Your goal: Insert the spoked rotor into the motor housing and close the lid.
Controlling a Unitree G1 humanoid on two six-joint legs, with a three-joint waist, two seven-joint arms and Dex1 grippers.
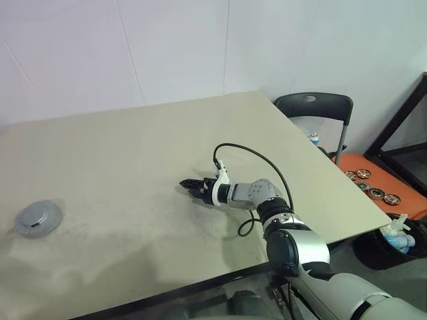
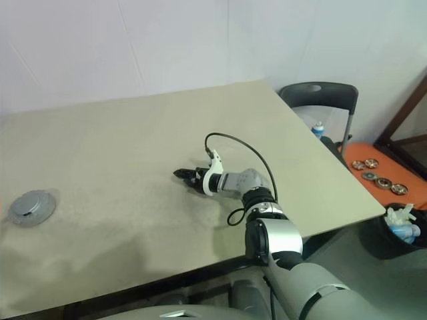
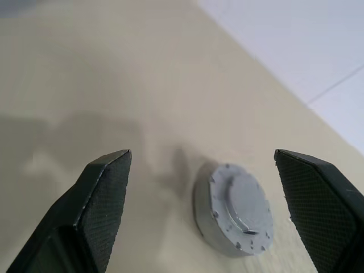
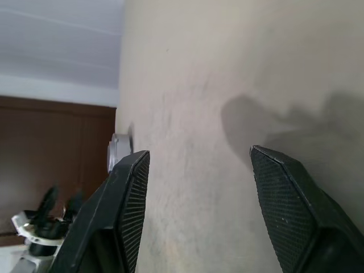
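Observation:
The lid point(image 1: 39, 217) is a flat silver-grey disc sitting on a squat round grey body near the table's left edge. That body looks like the motor housing point(image 3: 211, 224), and its inside is covered. The spoked rotor is hidden or out of view. In the left wrist view my left gripper point(image 3: 202, 154) is open. Its fingers are wide apart with nothing between them, and the lid point(image 3: 245, 202) lies beyond them, apart. My right gripper point(image 1: 189, 187) hovers low over the table's middle, pointing left. It is open and empty, as the right wrist view point(image 4: 199, 151) shows.
The beige table point(image 1: 167, 133) runs to a white wall at the back. A black chair point(image 1: 313, 107) stands off the right edge. Beside it is an orange tray point(image 1: 400, 200) with several round motor parts, and a bin point(image 1: 393, 243) holding bottles. A black cable point(image 1: 267, 160) loops over my right wrist.

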